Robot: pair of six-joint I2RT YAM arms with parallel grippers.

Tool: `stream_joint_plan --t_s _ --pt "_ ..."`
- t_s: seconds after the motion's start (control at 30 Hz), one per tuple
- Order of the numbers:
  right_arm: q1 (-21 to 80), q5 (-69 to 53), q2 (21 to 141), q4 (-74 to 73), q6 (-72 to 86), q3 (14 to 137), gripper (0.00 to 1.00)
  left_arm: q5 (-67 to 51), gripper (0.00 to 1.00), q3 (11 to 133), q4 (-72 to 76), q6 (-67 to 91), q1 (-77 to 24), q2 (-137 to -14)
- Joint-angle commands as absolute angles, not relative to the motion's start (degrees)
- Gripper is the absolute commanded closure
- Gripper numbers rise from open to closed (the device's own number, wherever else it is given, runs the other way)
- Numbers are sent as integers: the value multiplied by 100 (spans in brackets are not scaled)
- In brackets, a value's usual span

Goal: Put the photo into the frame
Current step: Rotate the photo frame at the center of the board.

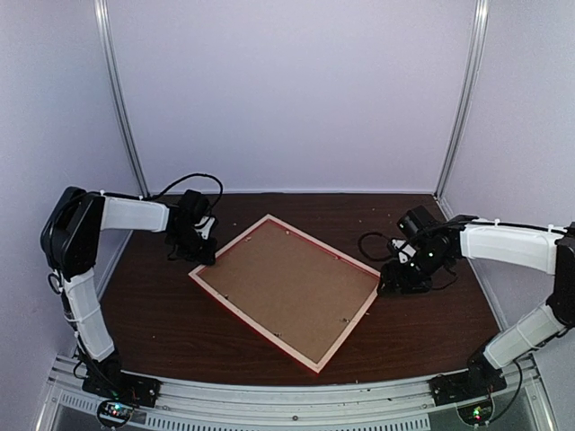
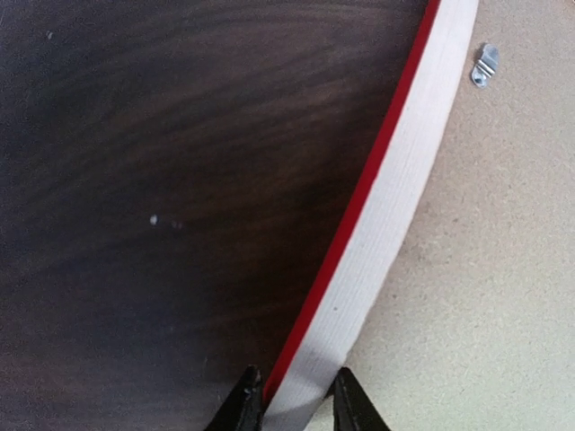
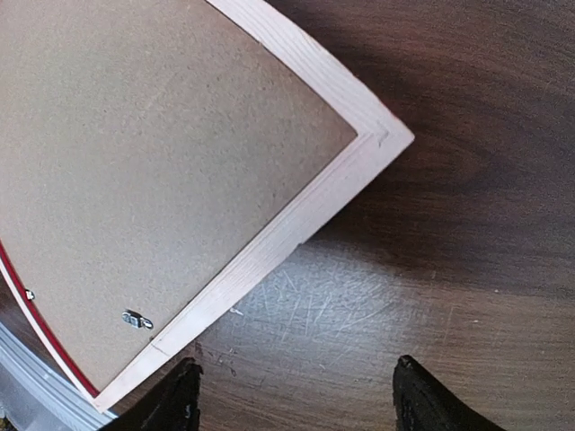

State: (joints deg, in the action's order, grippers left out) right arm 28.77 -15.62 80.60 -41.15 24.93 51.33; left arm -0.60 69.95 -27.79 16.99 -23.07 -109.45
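The frame (image 1: 253, 323) lies face down in the middle of the table, pale wood rail up, a thin red edge showing around it. A brown backing board (image 1: 287, 287) fills its opening. The photo is hidden. My left gripper (image 1: 205, 256) is at the frame's left corner. In the left wrist view it (image 2: 296, 404) is partly open around the rail (image 2: 386, 233), one finger on each side. My right gripper (image 1: 393, 278) sits just off the frame's right corner. In the right wrist view it (image 3: 296, 395) stands open over bare table, with the rail (image 3: 269, 247) beside its left finger.
Small metal turn clips (image 2: 485, 65) (image 3: 137, 319) sit on the backing board near the rail. The dark wooden table (image 1: 431, 332) is walled by white panels at the back and sides. A metal rail (image 1: 296, 400) with the arm bases runs along the near edge.
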Motion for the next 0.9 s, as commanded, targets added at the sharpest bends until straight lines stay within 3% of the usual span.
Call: stream_joint_plan --t_s 0.0,0.2,0.57,0.87 --pt "3051 -1459 8307 -3632 2817 5028 26 -594 71 5972 -2801 2505 -2223 -10652" --pt "3153 -1528 8804 -3127 2963 5067 26 -925 65 4755 -2323 2901 -2407 -9760" --pt "3160 -1456 9640 -2819 2940 5368 28 -957 56 3766 -2632 3495 -3559 -8577" --pt "2997 -1127 10726 -3378 1975 6754 30 -714 39 3142 -2896 4220 -4156 -7302"
